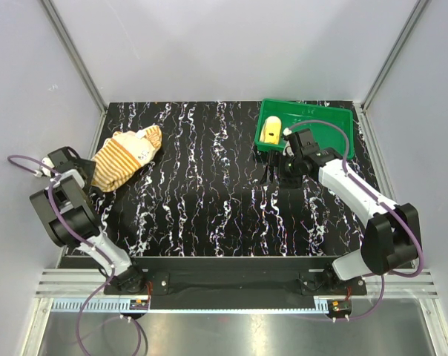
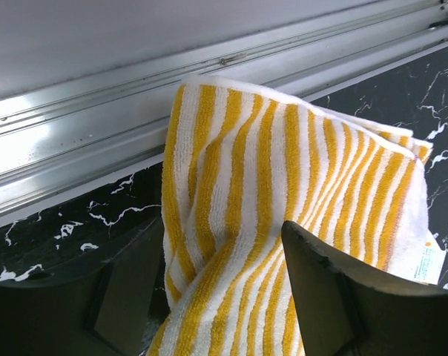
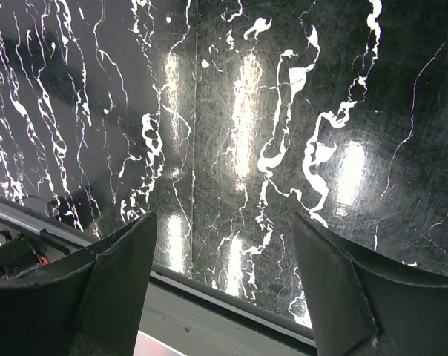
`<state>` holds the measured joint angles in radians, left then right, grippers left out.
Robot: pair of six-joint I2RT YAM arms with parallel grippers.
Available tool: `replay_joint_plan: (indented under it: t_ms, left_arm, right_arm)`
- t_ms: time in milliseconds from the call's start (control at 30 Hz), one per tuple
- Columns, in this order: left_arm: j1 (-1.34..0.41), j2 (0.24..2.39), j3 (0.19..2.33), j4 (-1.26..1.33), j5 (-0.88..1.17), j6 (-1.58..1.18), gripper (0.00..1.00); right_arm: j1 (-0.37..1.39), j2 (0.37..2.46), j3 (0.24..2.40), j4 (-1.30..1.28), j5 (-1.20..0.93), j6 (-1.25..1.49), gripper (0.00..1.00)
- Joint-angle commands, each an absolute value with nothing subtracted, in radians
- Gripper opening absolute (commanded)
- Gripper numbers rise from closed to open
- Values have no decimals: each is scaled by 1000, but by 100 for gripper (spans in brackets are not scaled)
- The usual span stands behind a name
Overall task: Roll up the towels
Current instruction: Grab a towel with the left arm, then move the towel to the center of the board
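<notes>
The striped towel (image 1: 126, 157) lies bunched at the table's far left, close to the side rail. My left gripper (image 1: 93, 178) is at its near-left end. In the left wrist view the jaws of the left gripper (image 2: 224, 226) stand wide on either side of a fold of the striped towel (image 2: 283, 170), not pressed onto it. The yellow towel (image 1: 271, 131) sits as a small bundle in the left part of the green tray (image 1: 328, 113). My right gripper (image 1: 272, 176) hangs open just in front of the tray. Only black tabletop shows between the right gripper's (image 3: 224, 216) fingers.
An aluminium rail (image 2: 98, 111) runs along the table's left edge right behind the striped towel. The grey enclosure walls (image 1: 231, 44) close in the back and sides. A metal edge strip (image 3: 209, 311) shows below the right gripper's fingers.
</notes>
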<state>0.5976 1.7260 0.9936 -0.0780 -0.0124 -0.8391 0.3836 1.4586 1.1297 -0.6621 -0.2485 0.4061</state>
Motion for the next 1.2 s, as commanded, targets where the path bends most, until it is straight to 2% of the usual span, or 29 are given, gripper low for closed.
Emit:
replay_joint_plan:
  t_ms: [0, 33, 133, 200, 267, 300, 400, 533, 633, 700, 833, 867, 933, 967, 1000, 1067, 1100, 1167]
  left_arm:
    - [611, 1782, 1052, -71, 69, -828, 68]
    - [611, 1804, 1067, -72, 78, -822, 66]
    - [603, 1824, 1074, -60, 113, -813, 45]
    - [592, 1816, 1063, -41, 109, -808, 24]
    - [581, 1799, 1051, -32, 104, -801, 11]
    - [577, 1795, 1052, -35, 98, -798, 0]
    - [548, 1752, 1068, -75, 72, -778, 0]
    - [445, 1570, 1135, -170, -50, -680, 0]
    - [267, 1414, 1215, -285, -236, -556, 0]
    - [64, 1303, 1248, -336, -423, -484, 0]
    - [-314, 1177, 1210, -391, -670, -359, 12]
    - [-450, 1163, 1194, -414, -736, -362, 24]
    - [-573, 1151, 1143, -464, -799, -434, 44]
    - [-680, 1154, 1126, -536, -839, -468, 47]
    - [-730, 1157, 1089, -570, -863, -509, 56]
    - [-845, 1157, 1052, -646, -877, -632, 64]
    - [-870, 1158, 1028, -664, -880, -661, 73]
    - [-897, 1155, 1016, -713, -859, -735, 77]
  right_arm:
    - [380, 1465, 1124, -641, -259, 394, 79]
    - [380, 1468, 1124, -643, -258, 394, 80]
    - [380, 1470, 1124, -643, -259, 394, 79]
    - [379, 1465, 1124, -643, -253, 393, 79]
    - [382, 1462, 1123, -646, -250, 391, 80]
    - [380, 1457, 1121, -649, -247, 390, 79]
    - [380, 1447, 1124, -660, -241, 388, 79]
    - [380, 1414, 1132, -686, -209, 382, 79]
    - [379, 1376, 1143, -721, -138, 374, 80]
    - [379, 1344, 1146, -744, -86, 391, 80]
    - [379, 1287, 1137, -793, 3, 454, 84]
    - [379, 1267, 1132, -804, 35, 478, 86]
    - [379, 1247, 1118, -827, 64, 497, 88]
    - [379, 1236, 1114, -833, 74, 505, 88]
    - [379, 1217, 1105, -845, 87, 515, 89]
    - [379, 1188, 1097, -860, 110, 534, 90]
    - [379, 1180, 1092, -873, 138, 540, 92]
    - [379, 1163, 1089, -880, 158, 548, 95]
